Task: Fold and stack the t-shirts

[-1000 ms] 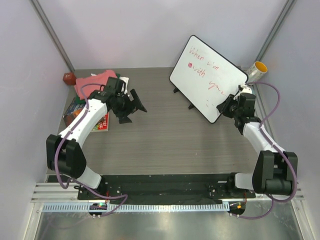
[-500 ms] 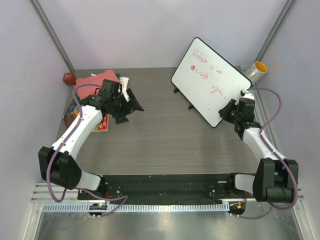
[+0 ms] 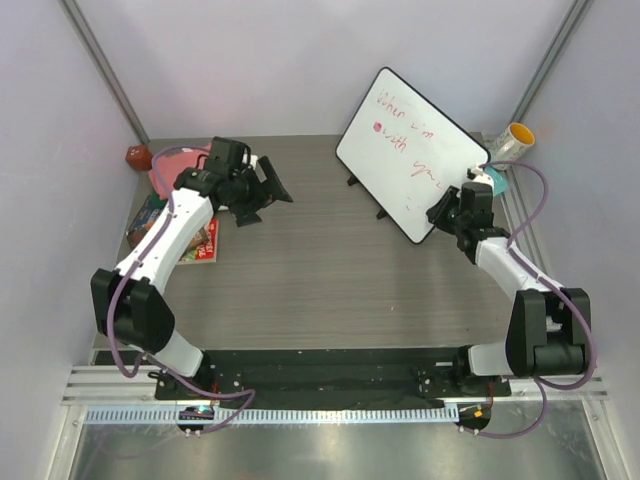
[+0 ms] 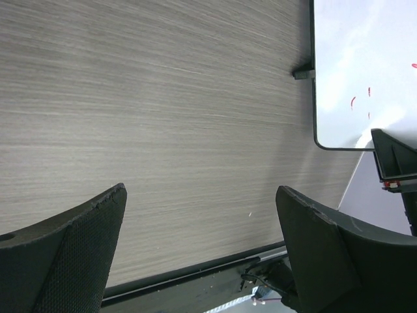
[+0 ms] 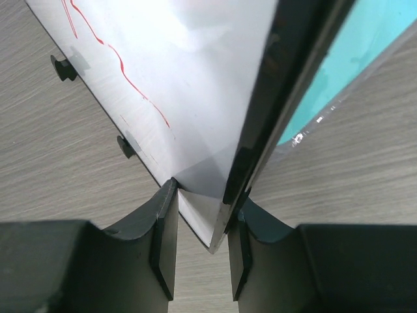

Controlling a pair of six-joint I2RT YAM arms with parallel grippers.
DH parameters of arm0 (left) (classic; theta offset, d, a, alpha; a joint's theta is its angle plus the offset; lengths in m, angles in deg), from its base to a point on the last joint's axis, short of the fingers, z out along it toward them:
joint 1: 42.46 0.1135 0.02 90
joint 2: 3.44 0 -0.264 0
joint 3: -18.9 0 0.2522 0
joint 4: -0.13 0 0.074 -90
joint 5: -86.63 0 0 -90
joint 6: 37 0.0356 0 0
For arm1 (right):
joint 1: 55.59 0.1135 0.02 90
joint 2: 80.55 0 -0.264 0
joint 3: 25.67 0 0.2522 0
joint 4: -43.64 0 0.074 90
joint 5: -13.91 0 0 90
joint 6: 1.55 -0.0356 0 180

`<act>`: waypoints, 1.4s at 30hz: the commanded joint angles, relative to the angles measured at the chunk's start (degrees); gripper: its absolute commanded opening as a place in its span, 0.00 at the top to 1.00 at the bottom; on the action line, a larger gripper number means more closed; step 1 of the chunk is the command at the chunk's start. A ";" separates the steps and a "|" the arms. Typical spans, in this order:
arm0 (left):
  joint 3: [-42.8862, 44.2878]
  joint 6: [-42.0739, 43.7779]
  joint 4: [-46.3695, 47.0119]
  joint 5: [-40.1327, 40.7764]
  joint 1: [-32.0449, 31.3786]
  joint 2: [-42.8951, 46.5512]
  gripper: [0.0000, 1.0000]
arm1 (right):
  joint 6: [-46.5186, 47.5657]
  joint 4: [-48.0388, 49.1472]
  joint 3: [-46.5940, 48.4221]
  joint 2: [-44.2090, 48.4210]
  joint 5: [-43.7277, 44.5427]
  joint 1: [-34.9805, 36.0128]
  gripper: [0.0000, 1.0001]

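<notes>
Currently the right gripper (image 5: 203,195) pinches the whiteboard (image 5: 163,65) corner (left gripper (image 4: 201,192) gapes).

1. We find the overhead view bright and even, lit from above. Shadows beneath the arms on the grey wood-grain surface (image 3: 330,270) are faint and soft-edged.
2. The pale walls sit close to washed out.
3. In both wrist views the black-rimmed white whiteboard (image 4: 365,65) is bleached by glare.
4. The black jaws nearest each lens look soft, and the whiteboard's near edge blurs in the right wrist view.
5. The surface grain stays crisp.
</notes>
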State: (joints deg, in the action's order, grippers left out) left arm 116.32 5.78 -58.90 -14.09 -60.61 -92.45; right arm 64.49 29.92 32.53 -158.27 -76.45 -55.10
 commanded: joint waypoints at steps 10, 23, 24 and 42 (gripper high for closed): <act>13.69 1.08 6.69 -6.59 -0.30 -19.34 0.04 | 6.30 -12.51 5.13 -7.54 15.65 4.43 0.99; 31.56 -0.76 10.55 -13.44 -1.97 -40.97 0.18 | 5.16 -16.90 4.07 -5.70 13.37 4.61 0.99; 32.09 -0.94 11.69 -14.06 -1.97 -41.93 0.21 | 5.16 -17.60 3.90 -5.26 12.85 4.61 0.99; 42.19 -5.69 21.98 -15.82 -3.20 -55.91 0.27 | 3.23 -25.87 -1.73 4.49 9.59 5.22 0.99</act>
State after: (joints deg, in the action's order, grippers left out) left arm 155.29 1.89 -41.86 -28.23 -63.54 -146.48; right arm 61.89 19.14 34.46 -154.51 -71.27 -50.18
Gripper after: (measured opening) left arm 0.733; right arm 0.348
